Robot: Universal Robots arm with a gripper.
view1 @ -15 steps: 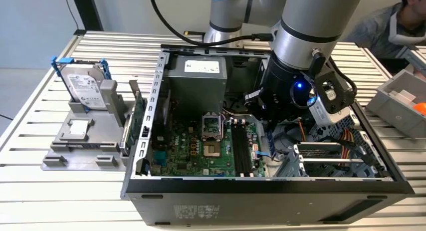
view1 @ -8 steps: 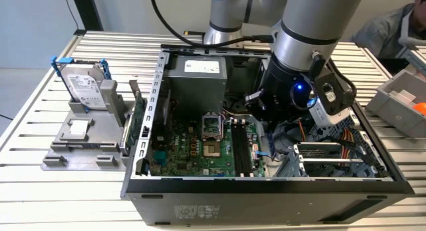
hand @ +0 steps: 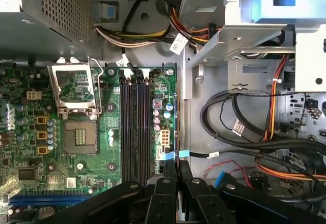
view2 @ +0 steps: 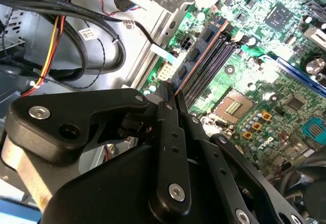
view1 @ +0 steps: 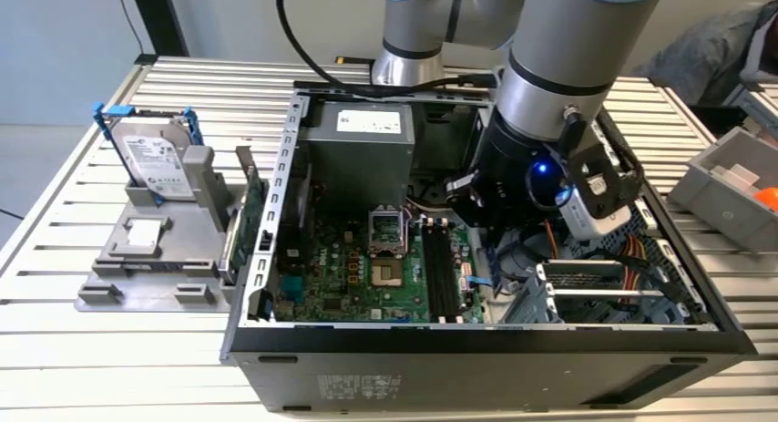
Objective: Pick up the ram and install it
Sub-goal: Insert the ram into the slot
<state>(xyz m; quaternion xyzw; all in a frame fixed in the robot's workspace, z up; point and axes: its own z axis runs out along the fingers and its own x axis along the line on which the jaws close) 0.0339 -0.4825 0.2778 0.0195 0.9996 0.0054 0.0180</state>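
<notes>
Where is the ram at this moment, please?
The ram is inside the computer case, clamped edge-on in the gripper; in both wrist views it runs alongside the black memory slots, on their side away from the processor socket.

**A count of what is on the bench**

One open computer case (view1: 486, 349) lies on the slatted table (view1: 73, 358), with one motherboard (view1: 353, 276) inside. One hard drive (view1: 156, 162) stands in its blue-tabbed frame outside the case. One robot arm (view1: 559, 66) reaches in. On the board I count one processor socket (hand: 81, 135) and three empty black memory slots (hand: 135, 127).
</notes>
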